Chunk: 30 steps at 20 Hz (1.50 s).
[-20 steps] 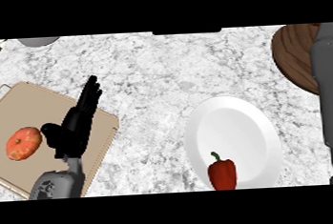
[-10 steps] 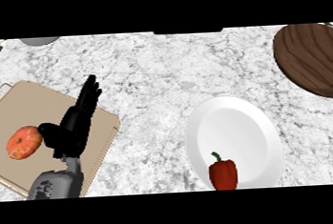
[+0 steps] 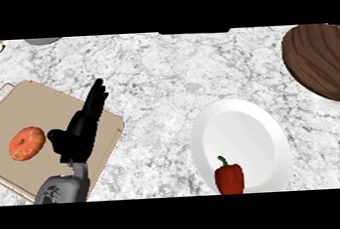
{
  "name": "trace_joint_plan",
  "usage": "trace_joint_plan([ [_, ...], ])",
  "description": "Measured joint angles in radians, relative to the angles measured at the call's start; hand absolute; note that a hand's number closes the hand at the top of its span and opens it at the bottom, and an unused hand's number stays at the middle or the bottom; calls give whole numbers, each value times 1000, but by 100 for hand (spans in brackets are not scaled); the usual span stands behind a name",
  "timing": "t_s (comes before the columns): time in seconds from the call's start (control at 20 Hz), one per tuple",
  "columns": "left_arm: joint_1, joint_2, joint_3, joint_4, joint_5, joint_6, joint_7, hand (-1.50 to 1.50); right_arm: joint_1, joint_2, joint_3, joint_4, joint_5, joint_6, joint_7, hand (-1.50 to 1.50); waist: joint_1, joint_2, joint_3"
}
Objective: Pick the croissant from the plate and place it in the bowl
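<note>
There are no words, numbers, labels or signs to read here. The plate (image 3: 238, 132), the bowl (image 3: 321, 59), the board (image 3: 29, 119) and the worktop (image 3: 163, 73) all have no writing on them.

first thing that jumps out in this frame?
The white plate at lower right, with a red bell pepper on its near edge and no croissant. At left, the black left robot hand rests open over a tan cutting board, beside an orange round fruit. A dark wooden bowl sits top right.
</note>
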State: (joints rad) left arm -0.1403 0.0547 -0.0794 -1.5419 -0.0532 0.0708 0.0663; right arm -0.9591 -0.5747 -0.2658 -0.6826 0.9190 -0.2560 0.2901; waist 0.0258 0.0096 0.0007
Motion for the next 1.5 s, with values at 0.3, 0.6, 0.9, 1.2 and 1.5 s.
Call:
trace_joint_plan([
  [0.3, -12, 0, 3, -10, 1, -3, 25, 0, 5, -45, -56, 201, -28, -47, -133, 150, 6, 3, 1],
  [0.6, -8, 4, 13, 6, 9, -14, 0, 0, 35, -74, -157, 326, -143, 34, -267, -150, 9, 6, 2],
  [0.9, -31, 9, 23, 2, 14, -17, 25, 0, 47, -82, -238, 374, -243, 78, -443, -150, 8, 5, 2],
  [1.2, -13, 2, 18, -12, 4, -8, 26, 0, 44, -86, -326, 354, -341, 16, -577, -150, 4, 2, 2],
  [1.5, 7, -5, 19, 12, 1, -9, -9, 0, 35, -128, -392, 341, -439, 65, -574, -150, -8, -3, 0],
])
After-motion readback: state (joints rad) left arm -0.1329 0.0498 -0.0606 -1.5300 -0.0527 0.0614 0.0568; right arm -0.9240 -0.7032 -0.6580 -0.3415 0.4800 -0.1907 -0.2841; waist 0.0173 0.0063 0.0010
